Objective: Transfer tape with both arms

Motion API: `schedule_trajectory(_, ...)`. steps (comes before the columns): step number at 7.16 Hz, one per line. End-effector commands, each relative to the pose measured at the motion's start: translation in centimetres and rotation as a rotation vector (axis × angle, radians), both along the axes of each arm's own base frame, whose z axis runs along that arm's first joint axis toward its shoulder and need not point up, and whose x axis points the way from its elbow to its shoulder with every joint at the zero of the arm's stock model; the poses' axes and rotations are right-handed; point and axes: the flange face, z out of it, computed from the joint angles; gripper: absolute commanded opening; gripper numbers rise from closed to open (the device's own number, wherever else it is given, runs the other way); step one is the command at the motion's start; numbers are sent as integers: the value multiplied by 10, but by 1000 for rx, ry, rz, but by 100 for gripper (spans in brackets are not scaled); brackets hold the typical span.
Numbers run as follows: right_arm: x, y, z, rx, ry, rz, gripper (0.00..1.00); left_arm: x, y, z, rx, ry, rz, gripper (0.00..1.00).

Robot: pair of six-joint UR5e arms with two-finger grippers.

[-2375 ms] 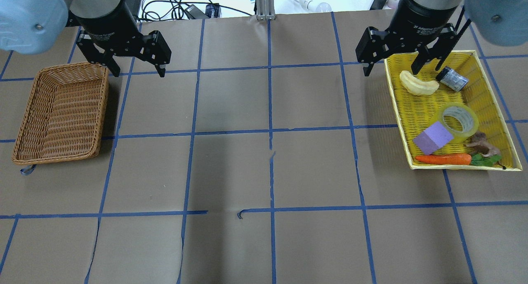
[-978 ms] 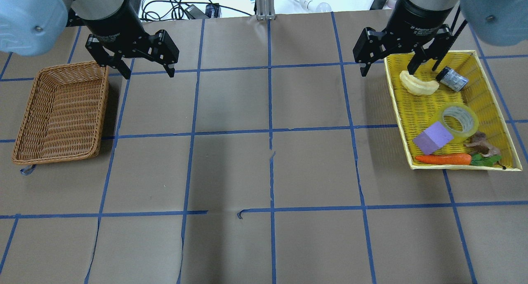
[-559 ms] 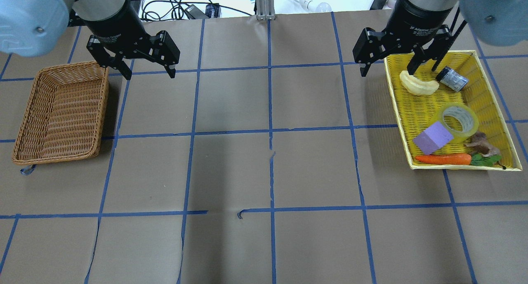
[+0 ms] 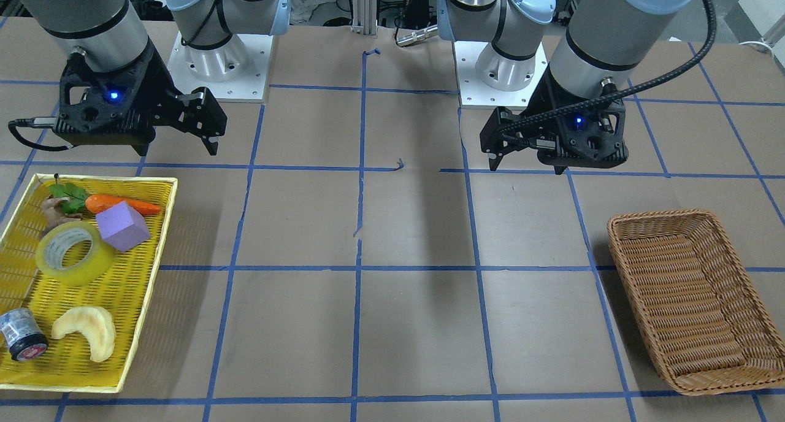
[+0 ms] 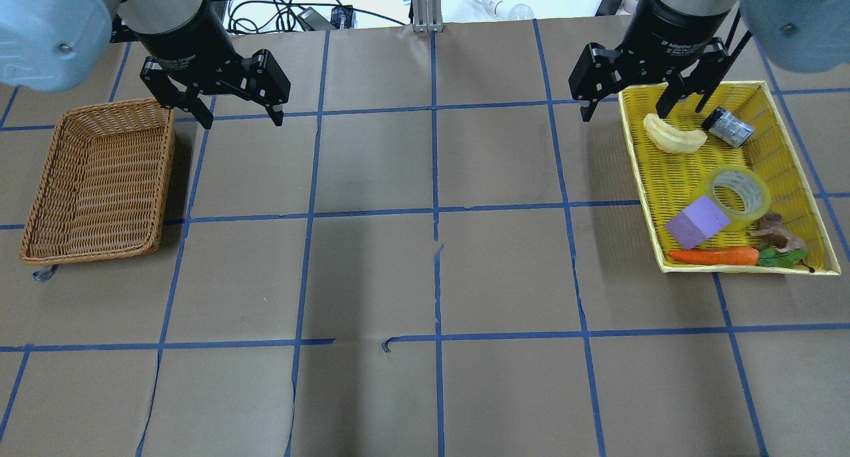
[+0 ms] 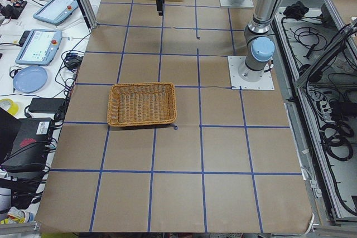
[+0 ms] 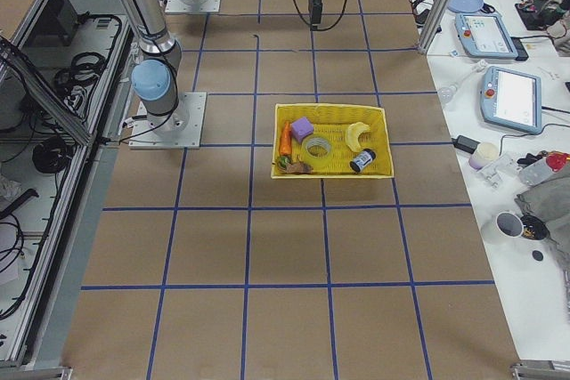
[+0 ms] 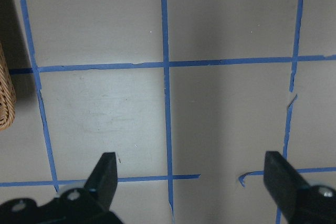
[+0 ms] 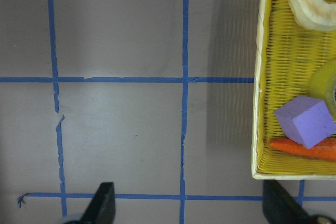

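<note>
The tape [image 5: 757, 212], a yellow translucent roll, lies flat in the yellow tray [image 5: 639, 171] on the robot's right. It leans against a purple block [image 5: 697, 221]. It also shows in the front view [image 4: 76, 276] and at the edge of the right wrist view [image 9: 326, 85]. My right gripper [image 5: 624, 115] is open and empty. It hovers over the tray's far-left corner, well short of the tape. My left gripper [image 5: 242, 121] is open and empty. It hovers beside the far-right corner of the wicker basket [image 5: 165, 171].
The tray also holds a carrot [image 5: 714, 256], a pale crescent [image 5: 674, 137], a small grey cylinder [image 5: 728, 127] and a brown figure [image 5: 773, 230]. The wicker basket [image 4: 615, 227] holds nothing. Brown paper with blue tape lines covers the table. Cables and devices lie beyond the far edge.
Since 2.4 s ago my left gripper has shifted a little to the right and my right gripper slightly left. Both stayed open. The tape has not moved.
</note>
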Motion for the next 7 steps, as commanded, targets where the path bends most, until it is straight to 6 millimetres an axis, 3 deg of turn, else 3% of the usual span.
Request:
schedule_trajectory(1,-3,-1,0,-1,1,-4,100,0,0,1,-2,-4,0,100)
schedule_trajectory(7,-2,0,-2,4,-2,-4,100,0,1,1,-2,-1,0,100)
